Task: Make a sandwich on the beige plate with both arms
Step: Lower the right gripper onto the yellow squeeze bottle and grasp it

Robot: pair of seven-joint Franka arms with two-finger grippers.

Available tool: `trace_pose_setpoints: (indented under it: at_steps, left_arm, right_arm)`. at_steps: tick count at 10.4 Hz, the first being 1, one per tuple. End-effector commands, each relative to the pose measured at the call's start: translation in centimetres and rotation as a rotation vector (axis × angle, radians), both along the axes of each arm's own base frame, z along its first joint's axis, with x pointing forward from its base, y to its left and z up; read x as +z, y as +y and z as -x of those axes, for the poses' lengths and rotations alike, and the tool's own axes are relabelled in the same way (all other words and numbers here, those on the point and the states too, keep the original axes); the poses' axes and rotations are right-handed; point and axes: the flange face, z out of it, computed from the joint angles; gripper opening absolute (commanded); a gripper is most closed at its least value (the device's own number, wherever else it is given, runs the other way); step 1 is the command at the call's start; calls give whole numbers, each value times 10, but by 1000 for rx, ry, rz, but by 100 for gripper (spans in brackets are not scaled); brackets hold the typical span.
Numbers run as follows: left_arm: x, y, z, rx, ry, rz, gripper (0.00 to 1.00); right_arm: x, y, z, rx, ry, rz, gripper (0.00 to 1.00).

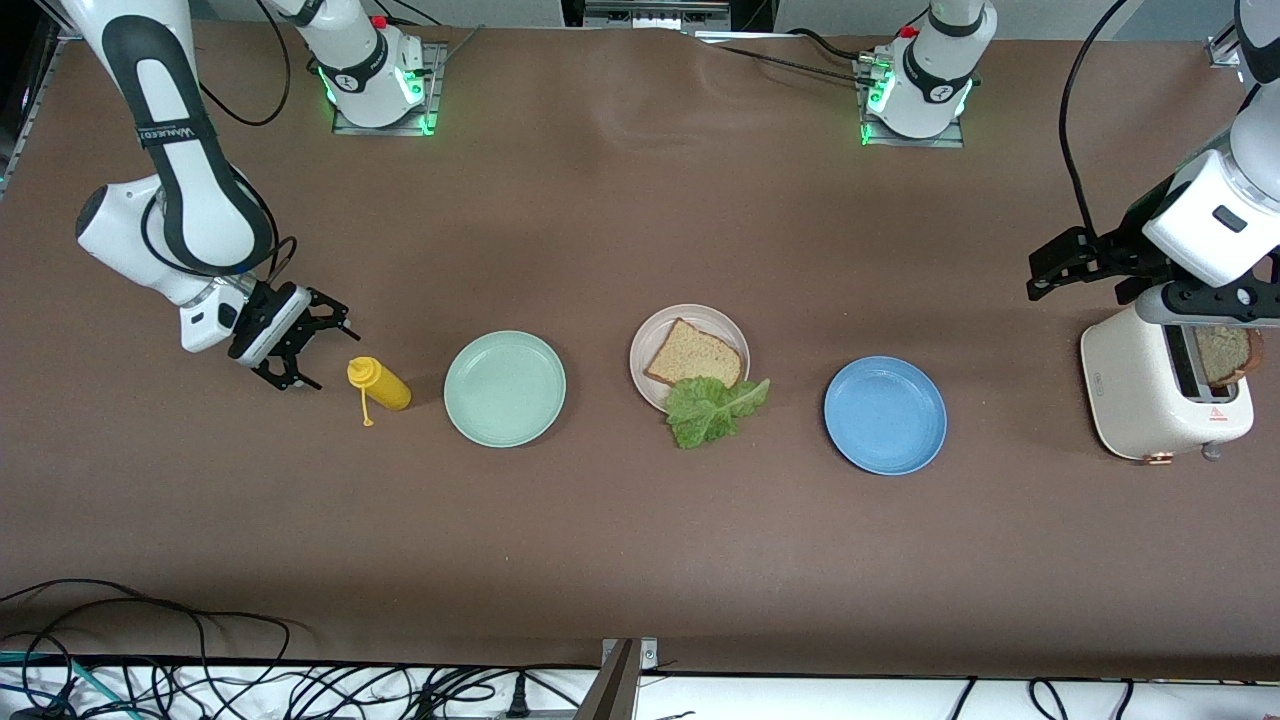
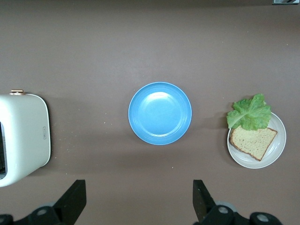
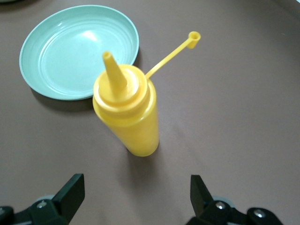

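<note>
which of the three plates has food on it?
The beige plate, between the mint green plate and blue plate: it holds a bread slice and lettuce.

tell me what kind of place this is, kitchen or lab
Most likely a robotics lab staged as a kitchen: two bench-mounted arms, a brown table cover, loose cables along its edge, plus a toaster and beige plate.

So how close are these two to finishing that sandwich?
Partway. One bread slice and the lettuce lie on the beige plate. The open right gripper is beside the yellow bottle. The second slice sits in the toaster, the open left gripper high above the table.
</note>
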Motion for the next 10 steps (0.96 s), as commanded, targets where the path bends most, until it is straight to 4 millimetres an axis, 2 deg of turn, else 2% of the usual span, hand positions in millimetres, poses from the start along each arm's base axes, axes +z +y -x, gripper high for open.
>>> trace_pose_setpoints:
  at_steps: [1, 3, 4, 7, 10]
  left_arm:
    - [4, 1, -1, -17, -9, -26, 100]
    - [4, 3, -1, -20, -10, -21, 100]
    - [-6, 1, 0, -23, 22, -34, 100]
    - [-4, 6, -1, -28, 13, -43, 100]
    - [-2, 8, -1, -22, 11, -33, 100]
  right_arm:
    - [-15, -1, -9, 67, -38, -21, 100]
    - [-24, 6, -17, 136, -33, -55, 100]
    - [-24, 6, -24, 157, -48, -57, 100]
    - [-38, 9, -27, 172, -42, -64, 100]
    - [-54, 21, -28, 178, -33, -120, 100]
